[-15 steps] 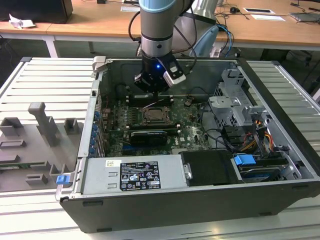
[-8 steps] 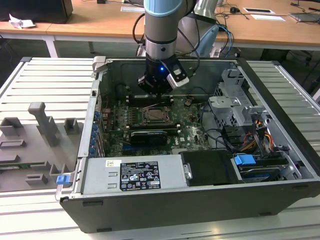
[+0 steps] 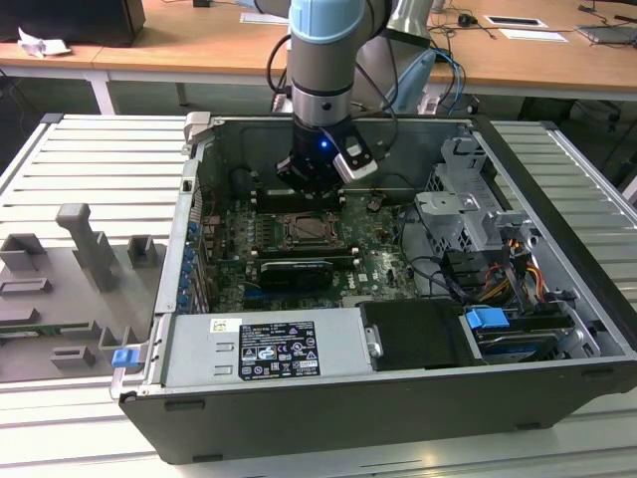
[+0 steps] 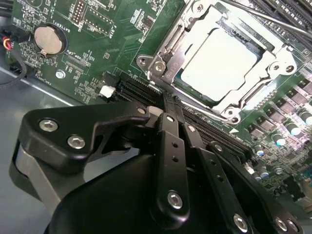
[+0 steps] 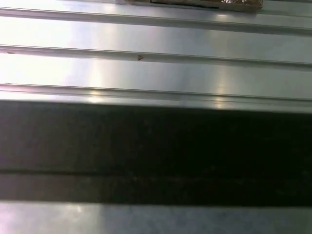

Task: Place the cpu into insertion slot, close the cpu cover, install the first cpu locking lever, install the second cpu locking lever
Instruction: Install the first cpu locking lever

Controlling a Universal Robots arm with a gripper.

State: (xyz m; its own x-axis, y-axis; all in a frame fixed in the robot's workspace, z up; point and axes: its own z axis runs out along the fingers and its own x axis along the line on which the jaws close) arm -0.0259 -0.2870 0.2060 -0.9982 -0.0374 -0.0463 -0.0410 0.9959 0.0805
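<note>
Above the open dark-grey metal computer case (image 3: 398, 398) hangs the arm's black gripper (image 3: 311, 184), which in the second wrist view is pinched shut and empty beside the thin, hinged, silvery cpu cover (image 4: 165, 68), lowered around the seated silvery-beige square cpu (image 4: 219, 61); the lever-locking step seems in hand, demanding precise pressure.

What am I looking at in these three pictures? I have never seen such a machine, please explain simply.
A robot arm reaches into an open computer case lying on a ribbed metal table. The exterior view is taken by a camera away from the arm. The two wrist views come from cameras riding on the arm. In the second wrist view, the black gripper hangs over the green motherboard. The cpu sits in its socket with the cpu cover lying down around it. The first wrist view looks at ribbed metal.
</note>
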